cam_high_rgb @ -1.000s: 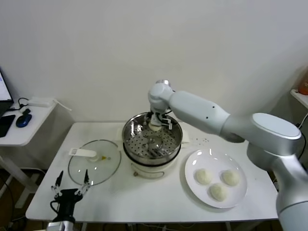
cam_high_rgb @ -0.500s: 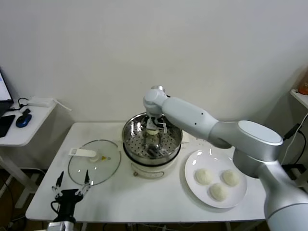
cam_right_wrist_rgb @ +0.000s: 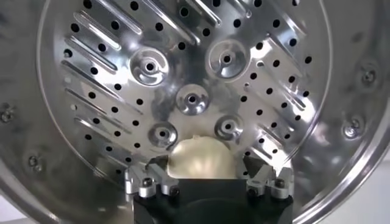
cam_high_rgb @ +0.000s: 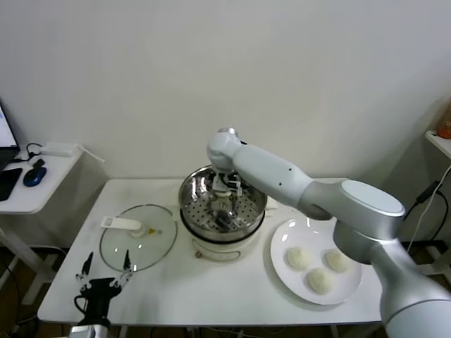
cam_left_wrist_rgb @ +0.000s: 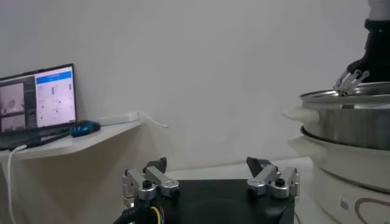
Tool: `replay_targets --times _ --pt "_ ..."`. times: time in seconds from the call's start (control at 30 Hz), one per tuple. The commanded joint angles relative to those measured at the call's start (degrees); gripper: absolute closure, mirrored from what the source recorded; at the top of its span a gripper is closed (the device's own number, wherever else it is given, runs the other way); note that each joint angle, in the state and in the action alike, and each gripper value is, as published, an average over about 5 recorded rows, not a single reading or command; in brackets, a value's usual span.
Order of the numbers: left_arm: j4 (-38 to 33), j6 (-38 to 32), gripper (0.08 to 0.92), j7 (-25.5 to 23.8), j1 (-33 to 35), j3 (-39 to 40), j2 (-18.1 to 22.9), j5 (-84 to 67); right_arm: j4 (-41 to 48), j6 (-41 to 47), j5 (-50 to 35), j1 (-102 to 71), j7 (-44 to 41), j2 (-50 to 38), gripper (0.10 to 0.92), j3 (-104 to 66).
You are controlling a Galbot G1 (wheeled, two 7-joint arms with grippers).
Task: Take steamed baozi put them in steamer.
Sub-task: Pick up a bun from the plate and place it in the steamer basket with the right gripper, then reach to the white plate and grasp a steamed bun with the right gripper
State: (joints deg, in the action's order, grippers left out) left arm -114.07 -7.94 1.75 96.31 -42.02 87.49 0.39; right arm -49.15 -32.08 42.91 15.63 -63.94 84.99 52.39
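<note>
The steamer [cam_high_rgb: 189,211] is a shiny perforated basket on a cream pot base at the table's middle. My right gripper [cam_high_rgb: 224,189] reaches down into its far side. In the right wrist view one baozi [cam_right_wrist_rgb: 201,157] lies on the steamer floor [cam_right_wrist_rgb: 192,67] between the right gripper's [cam_right_wrist_rgb: 206,163] spread fingers, with a gap on each side; the gripper is open. Three more baozi [cam_high_rgb: 297,258] [cam_high_rgb: 337,260] [cam_high_rgb: 319,281] lie on the white plate [cam_high_rgb: 282,236] at the right. My left gripper [cam_high_rgb: 104,271] [cam_left_wrist_rgb: 207,164] is parked open at the front left.
A glass lid [cam_high_rgb: 138,236] with a white handle lies flat left of the steamer. A side desk with a mouse [cam_high_rgb: 34,174] and a monitor [cam_left_wrist_rgb: 36,103] stands beyond the table's left edge. A wall runs close behind the table.
My right arm has swung left and lowered the baozi deeper into the steamer. Its fingers have spread apart from the bun. The left arm has not moved.
</note>
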Motion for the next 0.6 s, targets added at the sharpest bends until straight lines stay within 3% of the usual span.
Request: replay_targets --times 0.03,0.17,0.37,0.6 --pt "-0.25 0.07 0.177 0.01 0.12 -0.06 0.12 -0.02 -4.43 -0.03 -7.32 4.32 -2.72 -3.16 0.203 2.16" --pt "-0.4 0.17 0.177 0.01 0.17 -0.1 0.18 0.08 -11.31 3.28 -21.62 10.45 -5.29 -9.04 0.202 7.91" --pt "-0.63 0.28 0.177 -0.11 0.17 0.15 0.05 0.8 -22.89 15.51 -43.05 23.34 -5.54 -22.57 0.203 20.55" --pt "-0.94 0.79 0.177 -0.27 -1.23 0.87 -0.64 1.61 -30.61 31.27 -69.41 30.08 0.67 -36.57 0.203 30.0"
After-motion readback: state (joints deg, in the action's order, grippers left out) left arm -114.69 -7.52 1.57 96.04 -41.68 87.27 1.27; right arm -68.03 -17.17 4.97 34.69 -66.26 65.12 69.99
